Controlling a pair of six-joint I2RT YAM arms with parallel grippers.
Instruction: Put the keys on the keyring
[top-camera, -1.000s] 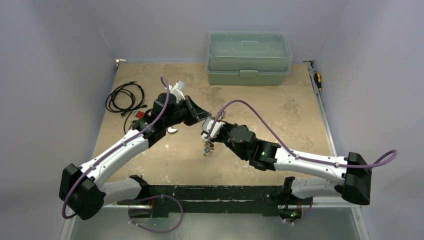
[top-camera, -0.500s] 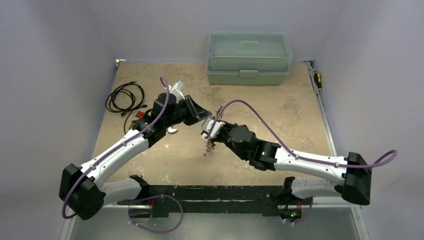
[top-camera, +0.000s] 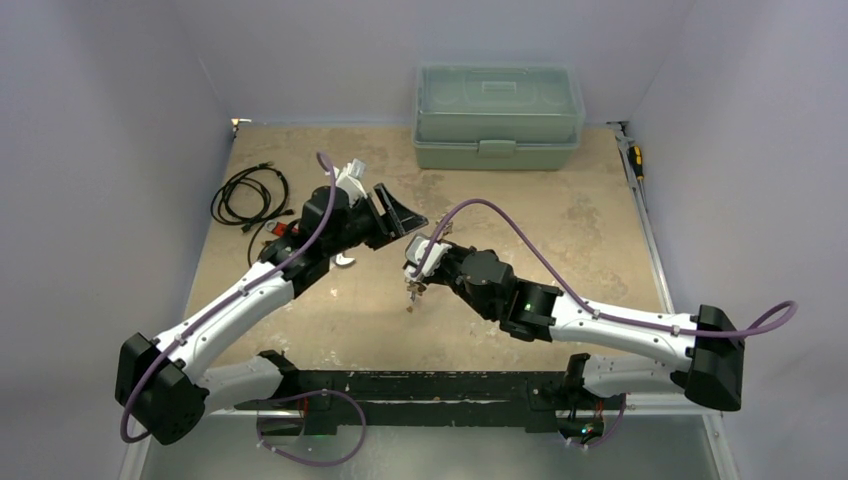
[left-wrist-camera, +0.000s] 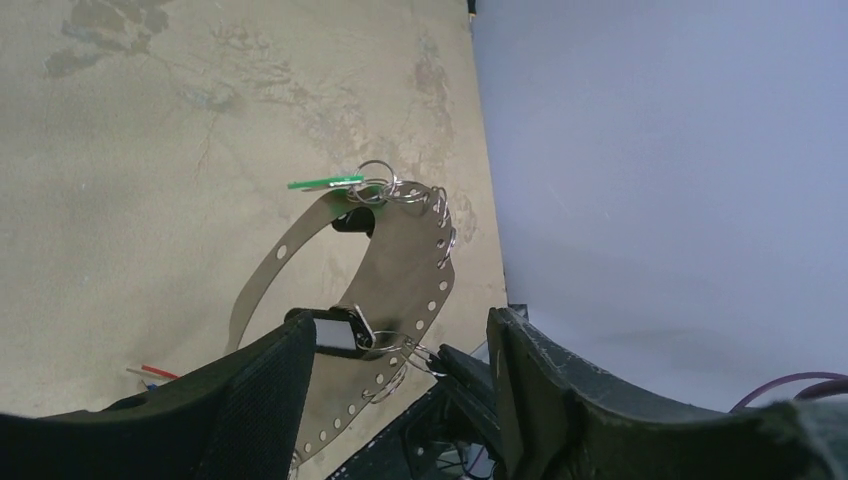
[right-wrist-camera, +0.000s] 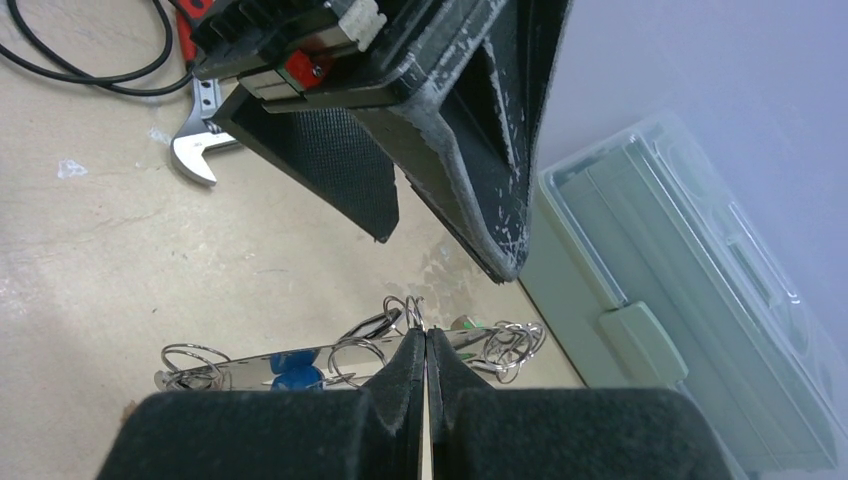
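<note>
Two arms meet over the middle of the table. One pale green lidded box (top-camera: 498, 118) stands at the far edge. One coiled black cable (top-camera: 250, 195) lies far left, and one red-handled wrench (right-wrist-camera: 193, 152) lies beside it, partly under the left arm. The left gripper (right-wrist-camera: 445, 255) hangs with jaws apart and holds nothing. Just right and nearer, the right gripper (right-wrist-camera: 426, 350) has its jaws pinched on the one keyring (left-wrist-camera: 441, 262), a perforated metal band held above the table. One green-headed key (left-wrist-camera: 325, 183) and one blue-headed key (right-wrist-camera: 292, 375) hang on it among several small split rings; any other keys cannot be counted.
</note>
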